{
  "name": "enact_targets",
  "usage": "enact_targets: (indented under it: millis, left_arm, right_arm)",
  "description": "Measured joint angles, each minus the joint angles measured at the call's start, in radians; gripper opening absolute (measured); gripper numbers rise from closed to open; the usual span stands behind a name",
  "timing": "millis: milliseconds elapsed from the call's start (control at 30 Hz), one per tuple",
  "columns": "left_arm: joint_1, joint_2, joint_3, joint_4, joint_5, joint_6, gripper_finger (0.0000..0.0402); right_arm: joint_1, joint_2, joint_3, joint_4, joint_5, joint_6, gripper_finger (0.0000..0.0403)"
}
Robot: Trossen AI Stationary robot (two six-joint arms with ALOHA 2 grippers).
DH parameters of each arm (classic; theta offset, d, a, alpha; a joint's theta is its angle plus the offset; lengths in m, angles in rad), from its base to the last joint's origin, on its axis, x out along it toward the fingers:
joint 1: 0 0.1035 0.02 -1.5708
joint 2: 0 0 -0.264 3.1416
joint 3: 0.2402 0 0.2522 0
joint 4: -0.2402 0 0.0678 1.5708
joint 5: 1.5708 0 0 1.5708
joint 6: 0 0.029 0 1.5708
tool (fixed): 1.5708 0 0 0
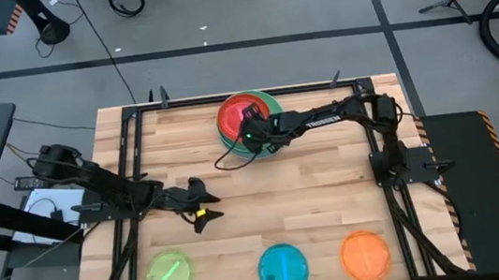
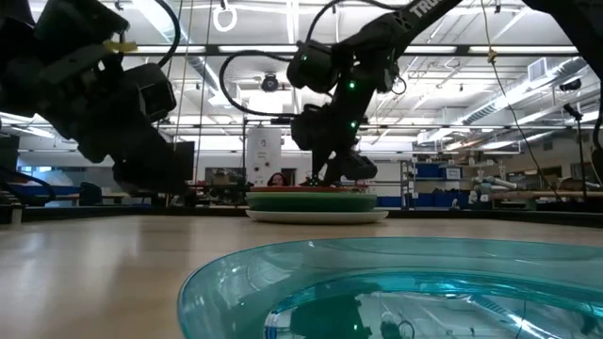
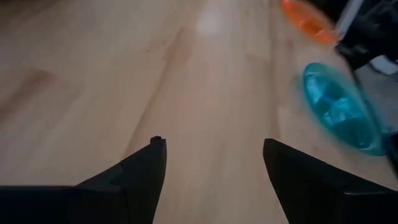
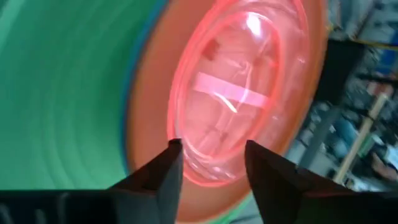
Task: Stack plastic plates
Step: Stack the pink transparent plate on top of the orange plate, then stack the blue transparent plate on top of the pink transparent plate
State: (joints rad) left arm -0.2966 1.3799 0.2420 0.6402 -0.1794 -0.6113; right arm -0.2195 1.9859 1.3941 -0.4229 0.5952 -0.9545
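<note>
A stack of plates (image 1: 269, 107) sits at the table's far middle: a green large plate (image 4: 56, 93) shows widest, an orange-red medium plate (image 4: 149, 93) lies on it, and a pink-red plate (image 4: 242, 81) is on top. My right gripper (image 4: 211, 162) is open just above the near rim of the pink-red plate; the low view shows it right over the stack (image 2: 318, 202). Three small plates lie along the near edge: lime (image 1: 169, 274), cyan (image 1: 283, 268) and orange (image 1: 364, 255). My left gripper (image 1: 202, 207) is open over bare wood at left of centre.
A black frame (image 1: 129, 154) borders the wooden table. Bare wood lies between the stack and the row of small plates. In the left wrist view the cyan plate (image 3: 339, 109) and the orange plate (image 3: 308, 22) lie ahead of the fingers. A person shows far behind the stack (image 2: 277, 179).
</note>
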Motion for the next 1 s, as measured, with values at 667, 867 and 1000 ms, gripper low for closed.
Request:
enact_targets:
  millis: [667, 867, 1000]
  left_arm:
    - [-0.144, 0.451, 0.441, -0.053, 0.008, -0.061, 0.0274]
    - [-0.211, 0.512, 0.532, -0.055, -0.009, -0.160, 0.0274]
    - [-0.255, 0.540, 0.606, -0.106, -0.077, -0.188, 0.0274]
  right_arm:
    - [0.468, -0.292, 0.000, -0.409, 0.135, 0.819, 0.0213]
    - [0.677, -0.271, -0.001, -0.418, 0.224, 1.024, 0.0209]
    - [0.779, -0.271, -0.001, -0.430, 0.235, 1.174, 0.0209]
